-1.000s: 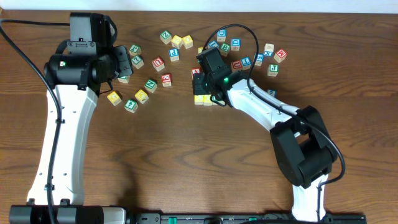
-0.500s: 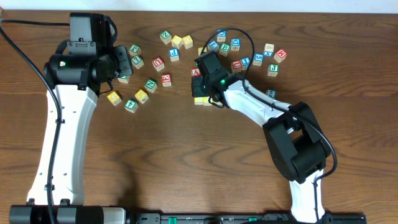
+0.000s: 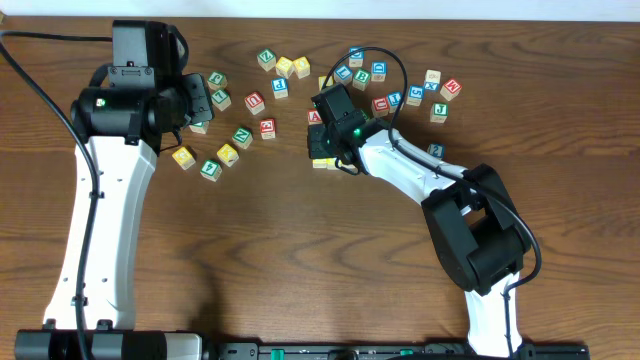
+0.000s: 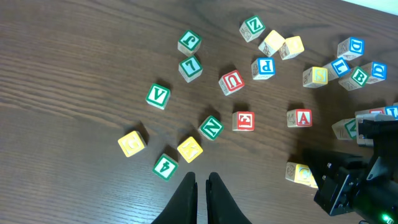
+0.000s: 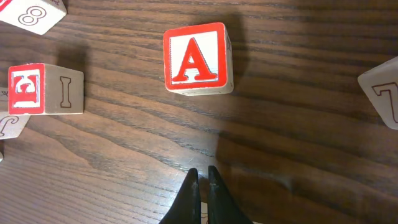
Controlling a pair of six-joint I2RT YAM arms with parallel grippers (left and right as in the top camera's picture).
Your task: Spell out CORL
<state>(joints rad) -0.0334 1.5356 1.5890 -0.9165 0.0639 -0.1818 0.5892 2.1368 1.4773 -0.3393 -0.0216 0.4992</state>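
Claws first: my right claw (image 5: 203,172) is pressing fully shut on nothing, its two black fingers (image 5: 189,199) lying together over the bare brown wooden table (image 5: 311,155). No cube is touching them. Whether the tips are resting on the wood, I cannot tell. Straight ahead of them, a little apart, a red-bordered wooden cube with a red A (image 5: 198,58) is lying face up.

My left claw (image 4: 201,177) is likewise closed and empty, hanging over bare wood near a green-bordered cube marked 4 (image 4: 165,166).

The yellow-faced wooden alphabet cube (image 4: 301,173) is sitting flat on the table just beside my right claw, on the near side of the A cube, its yellow face turned up. Its letter is too faint for me to read. As a cube it has no long axis; its edges are lying slightly askew to the table grain. From overhead it (image 3: 322,161) is peeking out under my right wrist. I am not making out the R or the blue L for certain in the far cluster.

I am counting two claws, at least five cubes in my right wrist view, and over twenty cubes scattered across the table overhead.
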